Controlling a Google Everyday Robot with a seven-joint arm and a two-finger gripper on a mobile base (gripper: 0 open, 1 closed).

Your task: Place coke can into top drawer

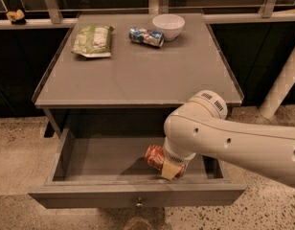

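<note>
Below the front edge of the bench [138, 75], the top drawer [138, 196] stands pulled out, its flat grey front with a small round knob [139, 204] nearest the camera. Inside it, just right of its middle, the coke can [154, 156] is tilted on its side, its red body and white markings showing, close to the inner face of the drawer front. Over the can's right end sits the gripper [170, 168], reaching down into the drawer; one pale finger [169, 170] lies across the can's near side and the other is hidden behind it, so the claw looks clamped on the can. Whether the can touches the drawer floor cannot be told. From the gripper a thick white arm [233, 143] runs off past the bench's right edge, its rounded joint covering part of the front right corner. Toward the back edge of the bench stands a white bowl [168, 26], with a blue-and-silver can [146, 36] lying on its side just beside it, to the left. Near the back left corner lies a green snack bag [93, 40], flat on the surface and well apart from the bowl.
</note>
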